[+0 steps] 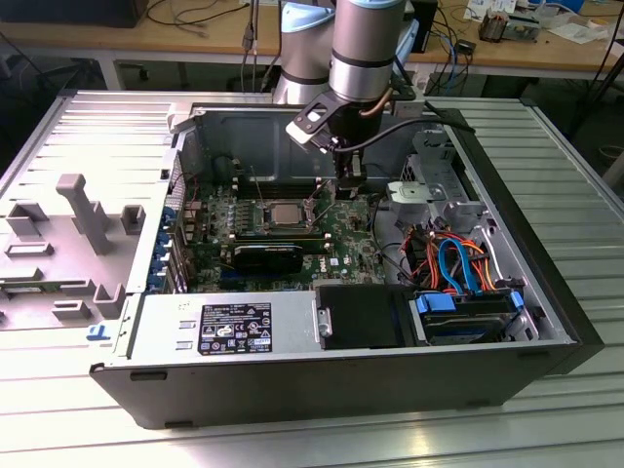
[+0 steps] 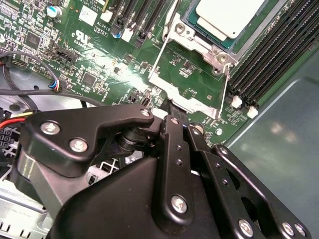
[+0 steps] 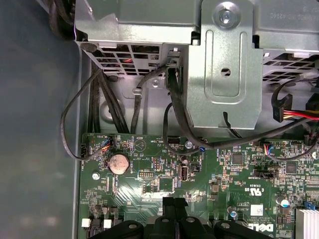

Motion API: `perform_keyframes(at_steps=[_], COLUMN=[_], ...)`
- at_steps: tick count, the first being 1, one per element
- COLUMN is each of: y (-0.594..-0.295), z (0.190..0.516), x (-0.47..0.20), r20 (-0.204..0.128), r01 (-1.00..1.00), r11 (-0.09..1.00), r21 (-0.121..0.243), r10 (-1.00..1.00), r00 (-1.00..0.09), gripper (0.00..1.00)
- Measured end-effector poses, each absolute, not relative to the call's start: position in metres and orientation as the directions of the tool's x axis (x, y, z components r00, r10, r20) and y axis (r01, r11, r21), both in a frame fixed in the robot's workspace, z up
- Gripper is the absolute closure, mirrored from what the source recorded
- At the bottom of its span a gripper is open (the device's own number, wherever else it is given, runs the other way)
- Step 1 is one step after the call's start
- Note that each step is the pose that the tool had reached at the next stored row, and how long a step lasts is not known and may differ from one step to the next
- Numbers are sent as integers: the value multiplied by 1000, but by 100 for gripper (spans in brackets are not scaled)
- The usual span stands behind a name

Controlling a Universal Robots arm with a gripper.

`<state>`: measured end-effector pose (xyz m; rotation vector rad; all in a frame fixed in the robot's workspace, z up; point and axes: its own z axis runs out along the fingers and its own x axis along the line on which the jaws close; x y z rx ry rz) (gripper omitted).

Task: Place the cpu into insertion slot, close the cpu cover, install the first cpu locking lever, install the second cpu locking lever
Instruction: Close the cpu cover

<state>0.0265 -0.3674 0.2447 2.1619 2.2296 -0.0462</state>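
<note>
- Aluminium ribbed counter (image 1: 546, 175) carries one open computer case (image 1: 292, 385), which takes up the middle of the exterior view.
- One robot arm (image 1: 366, 49) drops in from the upper centre of that frame, over the far half of the case.
- One green motherboard (image 1: 341, 239) lies on the case floor, centre frame.
- One pincer (image 2: 173, 105) is clenched, its fingers (image 3: 169, 206) pressed together with nothing seen between them. In the second wrist view its tip sits at the near edge of the cpu cover (image 2: 167, 85), touching or just beside it; I cannot tell which.
- That single cover is swung open off the slot, and bare board shows through its window.
- One insertion slot (image 2: 199, 44), toward the exterior view's left of the pincer, already holds the chip.
- One cpu (image 2: 229, 17) sits flat in the slot, its pale metal top uncovered.
- Two thin wire locking levers (image 2: 158, 52) flank the cover, both unlatched as far as I can judge.
- Step in hand, by my reading: closing the cover. Done well, the push lands only on the cover's free edge and swings it about its hinge. The tip stays off the chip's top, and both levers stay clear so the frame can drop flat.
</note>
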Motion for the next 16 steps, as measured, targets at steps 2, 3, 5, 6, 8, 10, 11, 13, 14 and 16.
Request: perform_keyframes(at_steps=[2, 3, 5, 6, 8, 10, 11, 13, 14, 16], y=[-367, -367, -367, -367, -367, -367, -367, -367, -367, -367], z=[245, 245, 245, 245, 245, 245, 245, 245, 245, 245], x=[26, 26, 26, 25, 24, 23, 22, 20, 19, 18], r20=[-46, -46, -46, -46, -46, -46, -46, -46, -46, -46], r01=[1000, 1000, 1000, 1000, 1000, 1000, 1000, 1000, 1000, 1000], r11=[31, 31, 31, 31, 31, 31, 31, 31, 31, 31], r21=[3, 3, 3, 3, 3, 3, 3, 3, 3, 3], r10=[998, 998, 998, 998, 998, 998, 998, 998, 998, 998], r00=[-31, -31, -31, -31, -31, -31, -31, -31, -31, -31], gripper=[89, 89, 89, 89, 89, 89, 89, 89, 89, 89])
